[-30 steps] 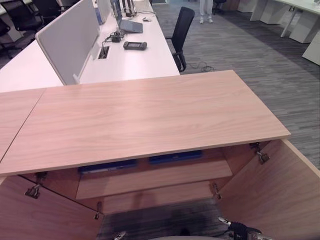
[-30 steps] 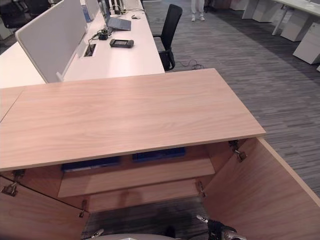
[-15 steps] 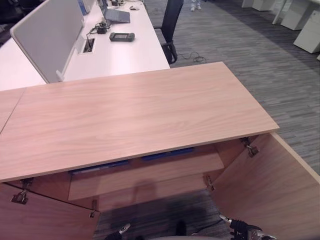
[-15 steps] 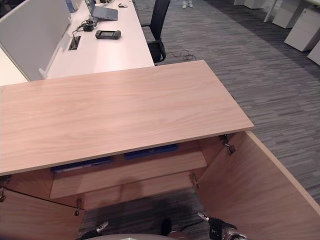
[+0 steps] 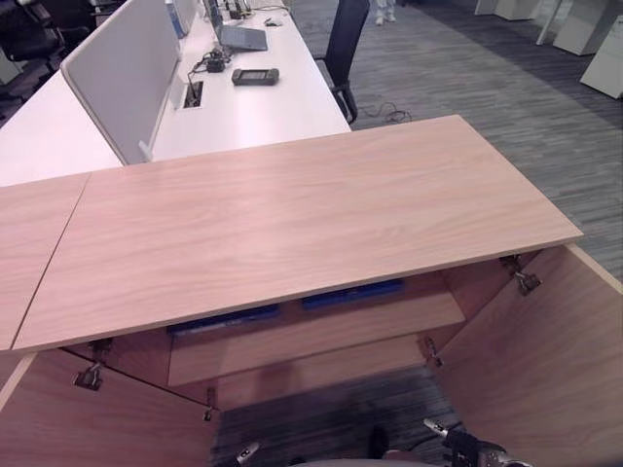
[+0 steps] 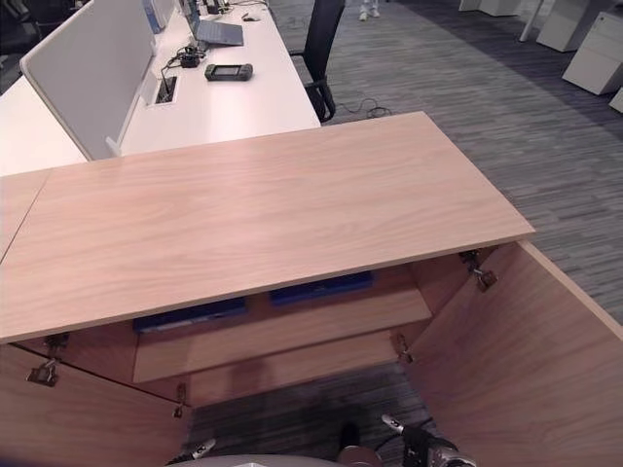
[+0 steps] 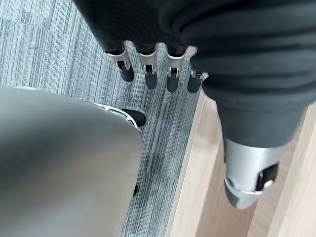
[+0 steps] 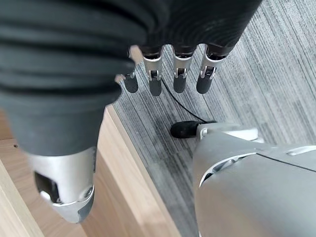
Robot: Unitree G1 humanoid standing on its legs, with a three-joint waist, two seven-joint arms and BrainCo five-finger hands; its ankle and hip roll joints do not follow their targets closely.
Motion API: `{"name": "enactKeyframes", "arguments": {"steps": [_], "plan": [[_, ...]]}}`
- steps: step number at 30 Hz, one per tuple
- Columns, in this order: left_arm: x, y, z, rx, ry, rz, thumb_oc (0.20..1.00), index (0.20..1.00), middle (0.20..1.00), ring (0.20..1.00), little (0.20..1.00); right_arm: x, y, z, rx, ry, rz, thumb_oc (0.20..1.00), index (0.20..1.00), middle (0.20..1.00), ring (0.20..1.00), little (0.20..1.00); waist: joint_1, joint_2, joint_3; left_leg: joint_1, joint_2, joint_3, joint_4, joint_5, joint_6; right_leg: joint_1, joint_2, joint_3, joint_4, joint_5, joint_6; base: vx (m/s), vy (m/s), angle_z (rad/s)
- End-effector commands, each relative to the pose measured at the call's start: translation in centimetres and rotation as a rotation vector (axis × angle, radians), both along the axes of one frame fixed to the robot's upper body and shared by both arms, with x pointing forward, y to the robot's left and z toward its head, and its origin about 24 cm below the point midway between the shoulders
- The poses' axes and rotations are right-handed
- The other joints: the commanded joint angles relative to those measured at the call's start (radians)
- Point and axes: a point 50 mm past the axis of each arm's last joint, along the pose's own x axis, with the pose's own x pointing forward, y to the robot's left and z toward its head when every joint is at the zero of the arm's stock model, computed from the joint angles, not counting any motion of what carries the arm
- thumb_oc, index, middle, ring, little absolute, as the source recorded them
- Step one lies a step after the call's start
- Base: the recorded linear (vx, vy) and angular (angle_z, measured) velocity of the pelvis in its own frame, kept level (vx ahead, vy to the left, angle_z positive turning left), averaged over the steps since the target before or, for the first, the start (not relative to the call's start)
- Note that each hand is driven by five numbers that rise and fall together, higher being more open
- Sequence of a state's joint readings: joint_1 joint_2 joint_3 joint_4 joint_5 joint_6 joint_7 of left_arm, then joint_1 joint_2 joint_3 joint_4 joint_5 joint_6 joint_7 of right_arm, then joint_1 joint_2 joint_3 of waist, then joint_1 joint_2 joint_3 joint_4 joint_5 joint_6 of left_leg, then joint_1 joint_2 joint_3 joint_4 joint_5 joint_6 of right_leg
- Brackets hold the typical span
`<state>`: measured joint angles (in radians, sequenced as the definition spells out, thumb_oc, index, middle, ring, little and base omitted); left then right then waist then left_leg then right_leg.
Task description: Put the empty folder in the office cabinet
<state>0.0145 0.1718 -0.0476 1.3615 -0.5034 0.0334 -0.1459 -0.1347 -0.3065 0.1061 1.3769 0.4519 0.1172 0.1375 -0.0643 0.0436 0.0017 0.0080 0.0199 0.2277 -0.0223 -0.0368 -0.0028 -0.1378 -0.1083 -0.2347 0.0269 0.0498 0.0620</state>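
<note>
Both hands, left hand (image 7: 163,69) and right hand (image 8: 168,74), slack and empty; blue folders (image 5: 352,293) shelved; open cabinet doors (image 5: 545,360) risk arm collision.

No readable text, labels or numbers anywhere.

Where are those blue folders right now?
The two blue folders lie side by side on the upper shelf inside the open cabinet, just beneath its wooden top, seen in both eye views.
</note>
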Motion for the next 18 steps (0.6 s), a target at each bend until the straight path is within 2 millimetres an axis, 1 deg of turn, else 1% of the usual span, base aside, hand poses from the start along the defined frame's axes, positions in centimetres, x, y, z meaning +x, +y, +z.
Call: {"name": "enactKeyframes", "arguments": {"steps": [1,7,9,11,13,16,18], "plan": [[-0.6,0.4,0.0,0.004,-0.003,0.030,1.000,1.000,1.000,1.000,1.000,0.9,0.9,0.0,0.026,0.007,-0.040,1.000,1.000,1.000,1.000,1.000,0.014,-0.074,-0.025,0.008,-0.027,-0.026,-0.053,-0.020,-0.034,-0.033,-0.040,-0.029,-0.114,0.079,0.127,-0.03,0.038,0.01],[-0.6,0.2,0.0,0.000,-0.012,0.042,1.000,1.000,1.000,1.000,1.000,1.2,0.9,0.0,0.019,-0.004,-0.045,1.000,1.000,1.000,1.000,1.000,0.017,-0.071,-0.022,0.000,-0.040,-0.040,-0.063,-0.007,-0.030,-0.046,-0.057,-0.037,-0.114,0.093,0.133,-0.04,0.040,0.07],[-1.0,0.2,-0.1,0.004,0.002,0.046,1.000,1.000,1.000,1.000,1.000,1.9,1.1,0.2,0.019,-0.026,-0.048,1.000,1.000,1.000,1.000,1.000,0.018,-0.069,-0.015,-0.001,-0.050,-0.047,-0.065,-0.005,-0.026,-0.058,-0.067,-0.037,-0.114,0.110,0.139,-0.09,0.080,0.11],[-1.0,0.2,-0.1,0.004,0.004,0.046,1.000,1.000,1.000,1.000,1.000,2.0,1.1,0.2,0.020,-0.029,-0.053,1.000,1.000,1.000,1.000,1.000,0.017,-0.069,-0.014,0.000,-0.053,-0.047,-0.065,-0.005,-0.025,-0.060,-0.070,-0.035,-0.114,0.114,0.142,-0.07,0.058,0.07],[-1.6,0.3,-0.1,0.007,0.028,0.037,1.000,1.000,1.000,1.000,1.000,2.3,1.1,0.3,0.022,-0.044,-0.067,1.000,1.000,1.000,1.000,1.000,0.007,-0.068,-0.008,0.007,-0.071,-0.045,-0.065,-0.007,-0.019,-0.070,-0.086,-0.028,-0.114,0.133,0.152,-0.10,0.101,0.04],[-1.7,0.3,-0.1,0.009,0.038,0.017,1.000,1.000,1.000,1.000,1.000,1.9,1.0,0.2,0.020,-0.033,-0.074,1.000,1.000,1.000,1.000,1.000,-0.003,-0.067,-0.006,0.011,-0.082,-0.040,-0.065,-0.009,-0.014,-0.079,-0.098,-0.023,-0.114,0.146,0.159,-0.06,0.070,-0.01],[-1.1,-0.1,-0.1,0.002,0.020,0.013,1.000,1.000,1.000,1.000,1.000,1.4,1.0,0.0,0.021,-0.013,-0.081,1.000,1.000,1.000,1.000,1.000,-0.012,-0.063,-0.004,0.013,-0.091,-0.034,-0.065,-0.008,-0.010,-0.089,-0.105,-0.021,-0.114,0.155,0.165,-0.06,0.075,-0.02]]}}
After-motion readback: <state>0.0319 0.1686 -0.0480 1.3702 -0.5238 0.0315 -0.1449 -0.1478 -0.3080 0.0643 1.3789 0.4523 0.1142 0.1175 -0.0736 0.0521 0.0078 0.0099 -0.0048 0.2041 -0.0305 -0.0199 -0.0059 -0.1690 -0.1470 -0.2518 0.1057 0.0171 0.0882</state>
